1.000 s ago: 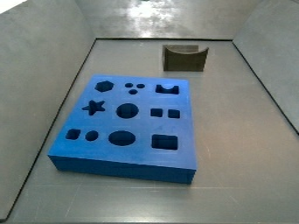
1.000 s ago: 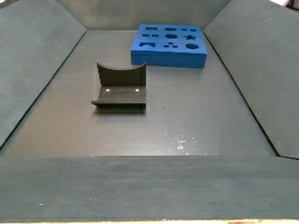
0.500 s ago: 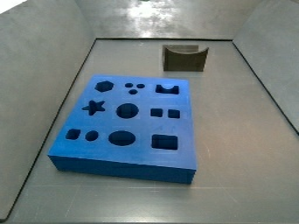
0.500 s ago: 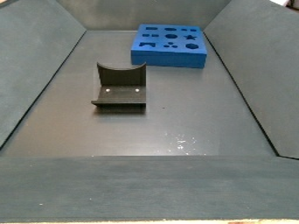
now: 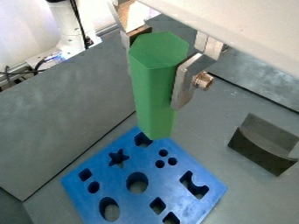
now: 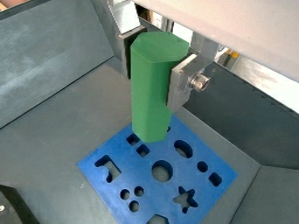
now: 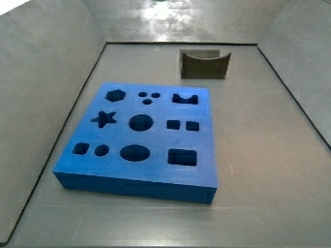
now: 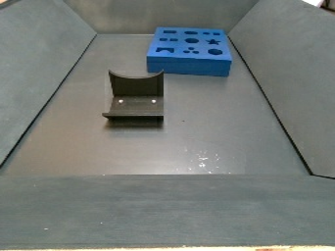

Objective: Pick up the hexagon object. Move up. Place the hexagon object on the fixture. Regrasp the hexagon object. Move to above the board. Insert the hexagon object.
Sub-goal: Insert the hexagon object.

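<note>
In both wrist views the gripper (image 5: 163, 74) is clamped on the hexagon object (image 5: 155, 87), a bright green prism held upright with its hexagonal end facing up, high above the board (image 5: 146, 179); 1 silver finger plate (image 5: 187, 77) with a round screw presses against its flank, and the same plate (image 6: 187, 77) shows in a wrist view from the opposite side. The prism's lower end hangs clear of the blue slab, over the edge region with the small holes. The board (image 7: 142, 136) lies flat on the grey desk (image 7: 258, 194), its dark cut-outs (star, circles, squares, a hexagon) all open. The fixture (image 7: 204, 64) stands well apart from the board near the far wall in a side view, and the fixture (image 8: 133, 98) sits nearer the camera than the board (image 8: 191, 51) in a side view. Slanted grey walls (image 8: 39, 88) enclose the desk like a trough, and the surface carries soft reflections. Neither side view shows the gripper.
</note>
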